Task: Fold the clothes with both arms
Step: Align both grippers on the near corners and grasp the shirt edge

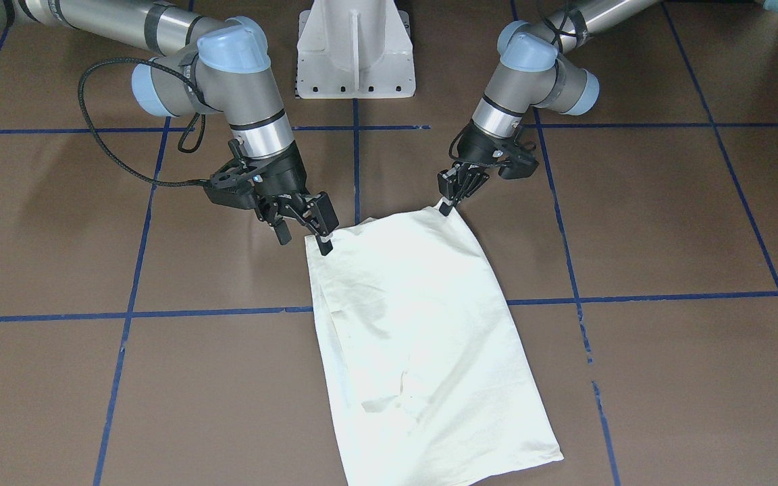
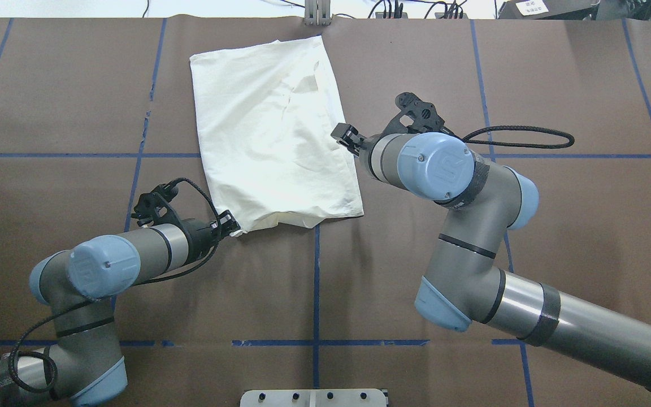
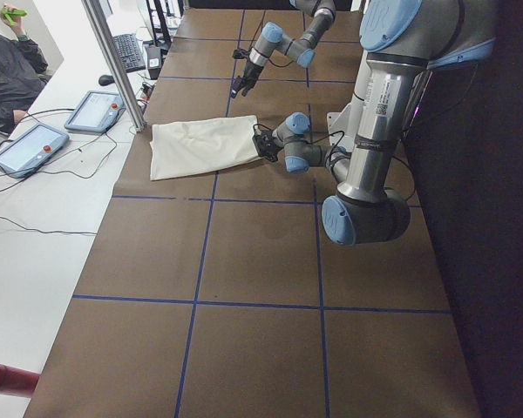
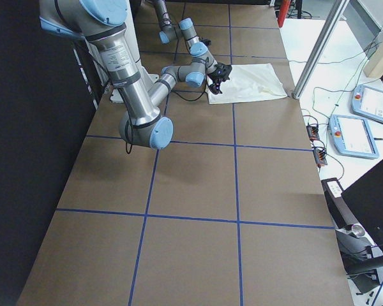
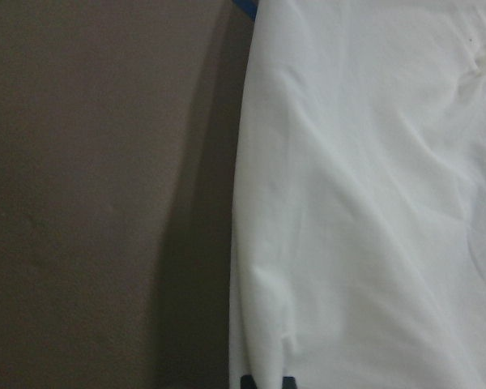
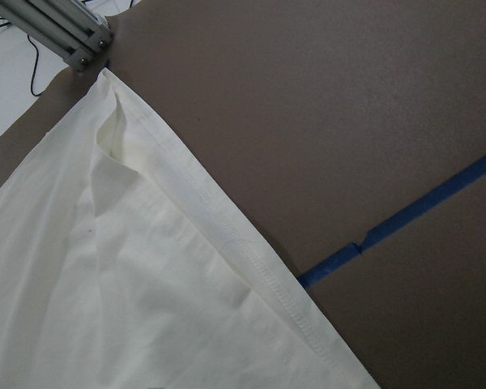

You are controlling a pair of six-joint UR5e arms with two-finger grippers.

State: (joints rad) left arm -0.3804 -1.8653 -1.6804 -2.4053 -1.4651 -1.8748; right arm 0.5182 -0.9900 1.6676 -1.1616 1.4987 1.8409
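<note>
Item: T-shirt (image 2: 269,130), cream reverse up, folded to a long strip, lying from the middle of the worktop (image 2: 48,85) to its far edge. Left gripper (image 1: 448,204) clamped on one near corner. Right gripper (image 1: 304,243) with jaws apart high above the right side edge (not yet gripping, I judge). Advice: pinch all layers at the other near corner, then lift both corners level. Containers: none seen.

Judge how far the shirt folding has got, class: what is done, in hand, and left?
Done: the cream-white cloth T-shirt lies as a narrow rectangle, plain side up, sleeves out of sight. In hand: the grey left arm's black fingers pinch a corner nearest the robot; the right arm's black fingers, spread apart, are by the opposite side edge, not gripping. Left: probably a crosswise fold.
</note>
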